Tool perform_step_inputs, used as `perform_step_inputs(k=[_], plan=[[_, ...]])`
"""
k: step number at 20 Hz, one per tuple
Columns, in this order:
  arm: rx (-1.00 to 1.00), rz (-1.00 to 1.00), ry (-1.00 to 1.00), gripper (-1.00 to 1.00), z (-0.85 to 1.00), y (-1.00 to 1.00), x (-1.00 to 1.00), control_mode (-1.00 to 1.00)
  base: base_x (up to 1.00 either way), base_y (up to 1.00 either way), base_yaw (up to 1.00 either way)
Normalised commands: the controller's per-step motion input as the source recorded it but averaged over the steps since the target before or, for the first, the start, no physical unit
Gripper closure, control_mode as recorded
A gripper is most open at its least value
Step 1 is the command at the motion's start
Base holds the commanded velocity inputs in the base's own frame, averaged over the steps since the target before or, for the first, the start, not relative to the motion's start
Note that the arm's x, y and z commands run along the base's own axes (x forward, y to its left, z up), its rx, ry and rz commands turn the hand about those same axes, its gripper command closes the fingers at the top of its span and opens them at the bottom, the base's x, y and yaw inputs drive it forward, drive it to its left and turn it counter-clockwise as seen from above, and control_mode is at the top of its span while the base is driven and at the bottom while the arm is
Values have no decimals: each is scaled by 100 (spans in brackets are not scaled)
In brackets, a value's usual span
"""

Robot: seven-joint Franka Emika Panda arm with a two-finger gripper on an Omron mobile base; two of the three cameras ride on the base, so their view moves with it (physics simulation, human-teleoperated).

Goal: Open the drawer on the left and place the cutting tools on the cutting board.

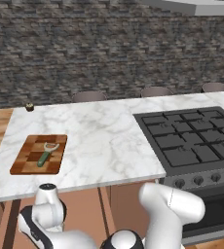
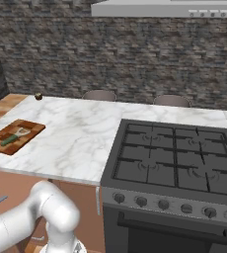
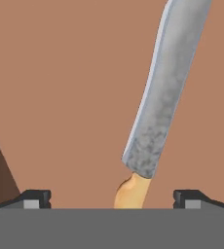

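In the left base view, the checkered wooden cutting board [image 1: 39,154] is seen near the left edge of the smooth marble tabletop [image 1: 104,141], with the green-handled peeler [image 1: 46,153] laid on it. In the right base view, wide bare marble is left between the board and the black gas stove [image 2: 172,158]. In the hand view, the slim knife [image 3: 158,107] with its speckled grey-blue blade is shown lying on the flat brown drawer [image 3: 65,97] bottom, its tan handle between the tips of the claw [image 3: 112,198], which are spread wide apart and clamped on nothing.

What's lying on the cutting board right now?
On the cutting board lies the peeler, green handle and pale head, alone. The knife lies on the brown drawer floor, its handle between the open tool's tips.
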Motion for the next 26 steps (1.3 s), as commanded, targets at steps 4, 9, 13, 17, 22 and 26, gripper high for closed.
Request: perform_step_inputs(k=[4,9,13,17,22,26], plan=[[-10,0,13,-100,-41,5,-49,-100,0,0,0],[0,0,1,-100,-2,0,-6,-100,0,0,0],[0,0,0,-100,0,0,0,-100,0,0,0],[-2,0,1,-100,-12,0,0,-100,0,0,0],[-5,0,5,-100,-30,0,-18,-100,0,0,0],[-4,0,4,-100,-22,0,-10,-100,0,0,0]])
